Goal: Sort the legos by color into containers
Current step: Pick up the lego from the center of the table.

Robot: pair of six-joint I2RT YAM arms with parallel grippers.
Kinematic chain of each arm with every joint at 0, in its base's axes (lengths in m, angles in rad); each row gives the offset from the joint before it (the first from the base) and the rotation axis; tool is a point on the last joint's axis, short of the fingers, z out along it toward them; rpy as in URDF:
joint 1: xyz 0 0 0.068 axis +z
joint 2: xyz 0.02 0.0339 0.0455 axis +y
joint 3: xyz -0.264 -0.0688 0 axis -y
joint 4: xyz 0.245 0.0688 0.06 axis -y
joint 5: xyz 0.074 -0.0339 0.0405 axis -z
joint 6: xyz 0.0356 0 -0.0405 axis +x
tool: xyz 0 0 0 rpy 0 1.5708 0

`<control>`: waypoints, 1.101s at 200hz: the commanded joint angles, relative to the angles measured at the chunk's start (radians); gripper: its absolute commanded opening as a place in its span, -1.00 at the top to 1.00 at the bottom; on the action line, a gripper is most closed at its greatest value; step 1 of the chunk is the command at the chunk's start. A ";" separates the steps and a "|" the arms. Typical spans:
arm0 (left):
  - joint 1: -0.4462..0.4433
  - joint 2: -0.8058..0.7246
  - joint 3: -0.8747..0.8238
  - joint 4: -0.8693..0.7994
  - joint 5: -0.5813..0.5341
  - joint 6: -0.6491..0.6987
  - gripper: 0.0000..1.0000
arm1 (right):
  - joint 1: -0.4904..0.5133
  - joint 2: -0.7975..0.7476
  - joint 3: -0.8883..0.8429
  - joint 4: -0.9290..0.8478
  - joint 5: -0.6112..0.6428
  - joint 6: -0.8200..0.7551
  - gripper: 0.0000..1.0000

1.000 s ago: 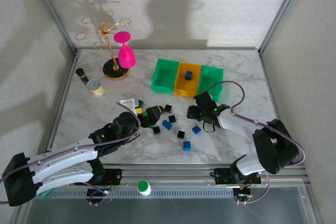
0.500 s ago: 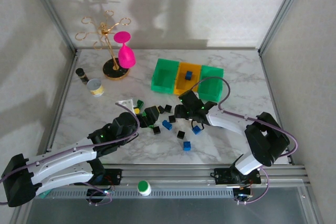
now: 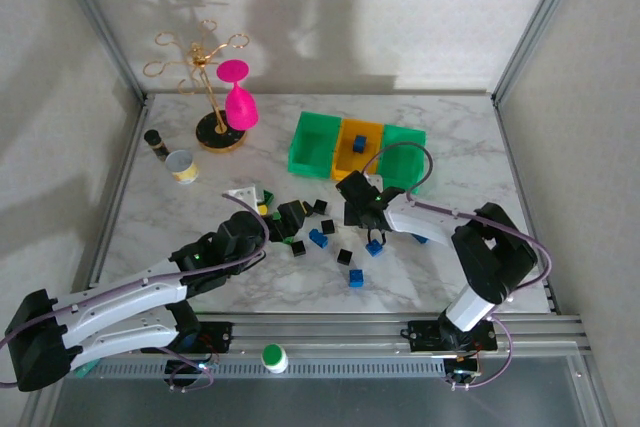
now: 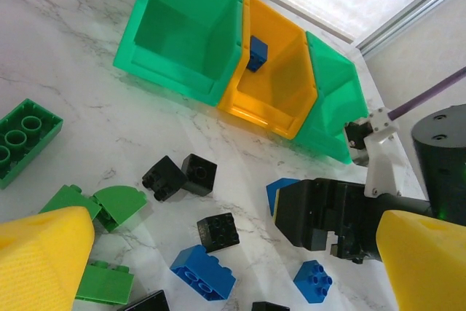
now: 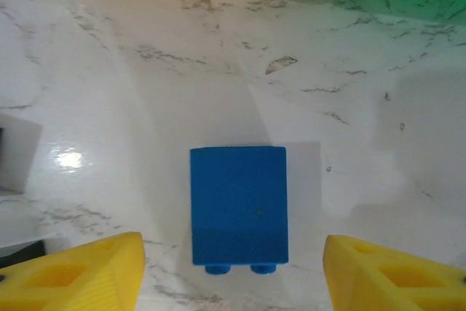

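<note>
Marble tabletop (image 5: 109, 71) carries a blue brick (image 5: 239, 202) squarely between the right fingers (image 5: 80, 274), which are open and not touching it, its long axis along the gap. Left fingers (image 4: 44, 260), spread wide, hover farther off; the yellow bin (image 4: 287, 81) lies just beyond.

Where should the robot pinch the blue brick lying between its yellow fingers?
On its two smooth long sides, coming straight down from above. The blue brick lies tipped over, studs pointing sideways along the table, so those flat sides face the yellow fingers standing either side. Pinching near the middle should miss the studs.
</note>
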 commanded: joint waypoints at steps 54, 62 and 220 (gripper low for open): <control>-0.008 0.003 0.028 -0.014 -0.015 -0.004 -0.99 | -0.023 0.064 0.048 0.033 0.021 -0.041 -0.13; -0.009 0.006 0.029 -0.014 -0.015 -0.003 -0.99 | -0.022 0.068 0.054 0.033 0.018 -0.045 -0.09; -0.008 0.000 0.051 -0.034 -0.024 0.008 -0.99 | -0.024 0.015 0.065 0.020 0.028 -0.076 0.26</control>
